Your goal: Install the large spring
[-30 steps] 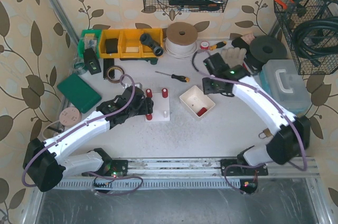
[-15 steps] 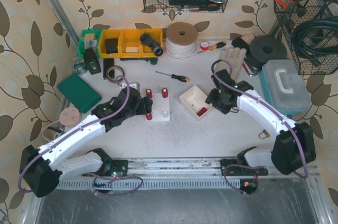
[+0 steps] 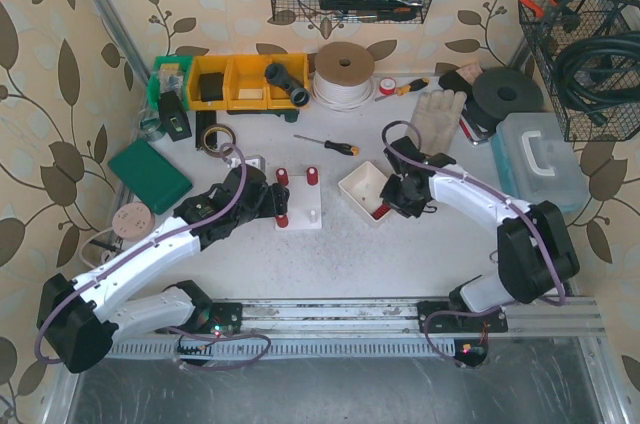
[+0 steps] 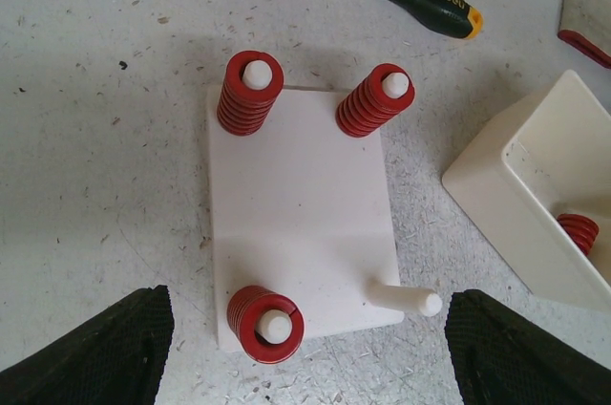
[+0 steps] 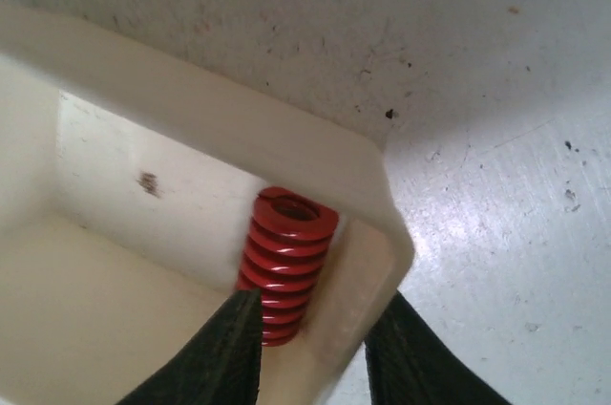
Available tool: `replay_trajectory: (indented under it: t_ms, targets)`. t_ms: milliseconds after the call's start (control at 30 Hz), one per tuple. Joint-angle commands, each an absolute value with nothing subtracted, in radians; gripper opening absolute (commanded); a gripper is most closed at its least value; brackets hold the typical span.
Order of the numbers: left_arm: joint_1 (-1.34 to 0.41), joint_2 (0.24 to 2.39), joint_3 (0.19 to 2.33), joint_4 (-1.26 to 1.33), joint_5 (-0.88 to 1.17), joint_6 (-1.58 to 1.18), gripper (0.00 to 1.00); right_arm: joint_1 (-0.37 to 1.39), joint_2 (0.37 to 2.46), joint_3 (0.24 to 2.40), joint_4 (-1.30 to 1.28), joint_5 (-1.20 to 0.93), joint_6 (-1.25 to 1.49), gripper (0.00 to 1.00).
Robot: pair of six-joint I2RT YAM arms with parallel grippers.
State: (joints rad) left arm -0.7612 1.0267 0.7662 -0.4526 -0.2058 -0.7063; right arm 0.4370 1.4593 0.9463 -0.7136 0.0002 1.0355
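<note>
Trouble was most to be expected at the box [image 5: 191, 118], just right of the plate [image 4: 296, 185], where the spring [image 5: 286, 266] lay on its side, tucked into a corner. The right gripper [image 5: 315, 308] was set astride that corner, with one finger inside beside the spring and the other outside the wall. Both spring and wall thus lay between the half-open jaws, and whether anything was yet pinched could not be told. If the jaws were closed as placed, the wall would likely be clamped along with the spring, and the box might be lifted or dragged against the plate. The round coils might also be squeezed out sideways. The left gripper [image 4: 310, 340] was held wide open and empty over the plate's left edge. Only the right wrist view showed the straddled wall; from above, the fingers were masked by the wrist. The left wrist view showed most plainly that three pegs carried seated springs [image 4: 250, 90] and that one peg [image 4: 406, 300], at the plate's near right corner, was bare and waiting for the spring.
</note>
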Motion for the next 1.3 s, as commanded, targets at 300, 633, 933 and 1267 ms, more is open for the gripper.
replay_trajectory:
  t_ms: [300,633,933,1267]
  targets:
    - [-0.767,1.072,0.796,-0.446,-0.209,-0.692,0.81,0.432,1.665,1.192,-0.98,0.147,0.555,0.0]
    - [-0.767,1.114,0.816,-0.449,-0.203,-0.689,0.81,0.428,1.695,1.3,-1.015,0.196,0.369,0.43]
    - [-0.767,1.099,0.809,-0.446,-0.198,-0.686,0.81,0.529,1.638,1.425,-1.085,0.17,0.396,0.5]
    - [-0.767,1.098,0.807,-0.445,-0.196,-0.686,0.81,0.585,1.779,1.376,-1.033,0.002,0.313,0.58]
